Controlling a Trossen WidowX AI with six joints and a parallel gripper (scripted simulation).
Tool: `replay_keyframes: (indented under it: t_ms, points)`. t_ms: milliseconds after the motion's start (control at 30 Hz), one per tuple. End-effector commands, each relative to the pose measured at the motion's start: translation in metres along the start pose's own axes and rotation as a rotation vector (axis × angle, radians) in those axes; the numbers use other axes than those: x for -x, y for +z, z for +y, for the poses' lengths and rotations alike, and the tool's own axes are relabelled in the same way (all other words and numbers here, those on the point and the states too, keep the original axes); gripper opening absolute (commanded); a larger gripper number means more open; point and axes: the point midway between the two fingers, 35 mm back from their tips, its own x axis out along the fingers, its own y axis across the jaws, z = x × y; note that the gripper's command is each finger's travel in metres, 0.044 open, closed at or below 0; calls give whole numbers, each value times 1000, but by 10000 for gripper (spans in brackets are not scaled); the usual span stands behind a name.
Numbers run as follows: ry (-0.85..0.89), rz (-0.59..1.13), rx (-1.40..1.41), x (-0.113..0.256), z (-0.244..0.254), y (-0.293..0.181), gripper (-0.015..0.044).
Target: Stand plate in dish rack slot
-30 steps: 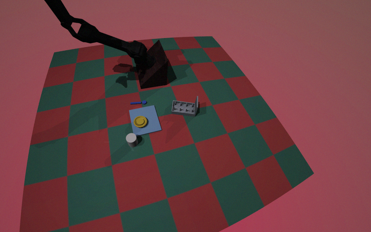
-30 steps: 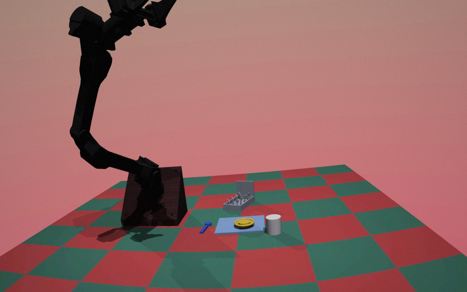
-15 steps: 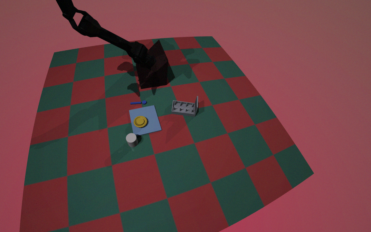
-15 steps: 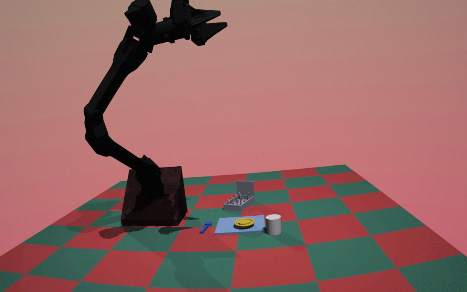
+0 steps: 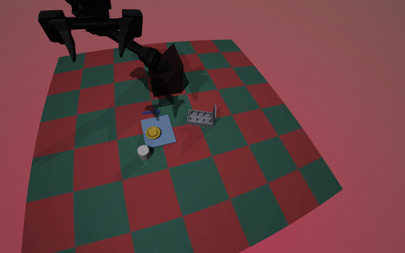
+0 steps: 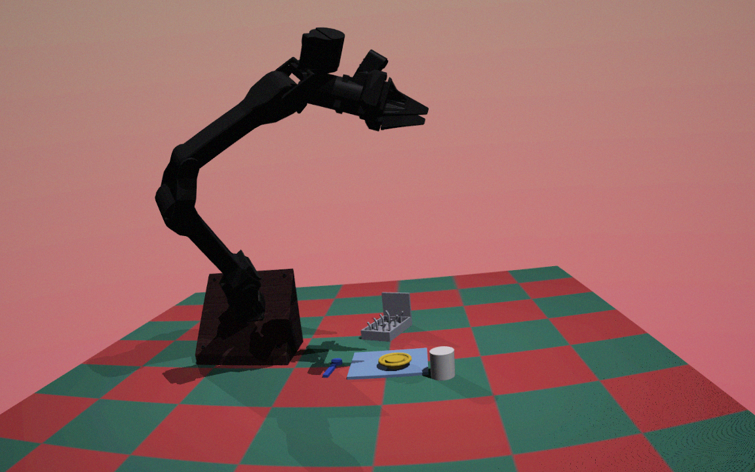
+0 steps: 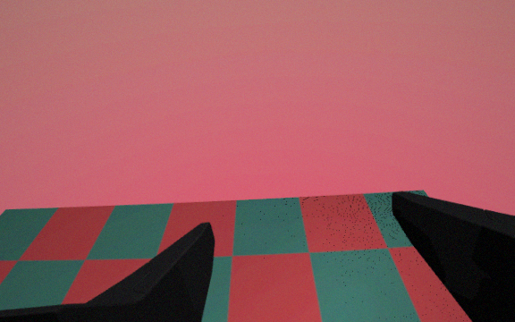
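Note:
A yellow round plate (image 5: pixel 153 132) (image 6: pixel 394 360) lies flat on a light blue square board (image 5: pixel 166 135) (image 6: pixel 360 366). The grey dish rack (image 5: pixel 200 123) (image 6: pixel 376 336) stands beyond the board, with rows of short rails and a tall panel at one end; nothing stands in its slots. My gripper (image 5: pixel 97 59) (image 6: pixel 426 115) (image 7: pixel 300 216) is open and empty, high above the table, pointing outward and slightly down. The plate and rack are outside the wrist view.
A white cylinder (image 5: pixel 143 153) (image 6: pixel 442 363) stands close beside the board's edge. A blue spoon (image 5: pixel 150 111) (image 6: pixel 332 368) lies on the side of the board towards the arm's base. The dark arm base (image 5: pixel 167 81) (image 6: pixel 248 343) stands on the checkered table (image 5: pixel 197 179) (image 6: pixel 438 422).

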Motion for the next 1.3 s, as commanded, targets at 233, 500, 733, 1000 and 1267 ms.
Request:
replay_keyframes:
  t_ms: [233, 500, 733, 1000, 1267]
  points:
    - [60, 340, -22, -65, 52, -94, 400]
    - [75, 601, -56, -90, 80, -174, 400]
    - [72, 837, -90, -95, 99, -246, 400]
    - [49, 1110, -126, -83, 111, -325, 400]
    - [40, 1196, -137, -76, 114, -348, 400]
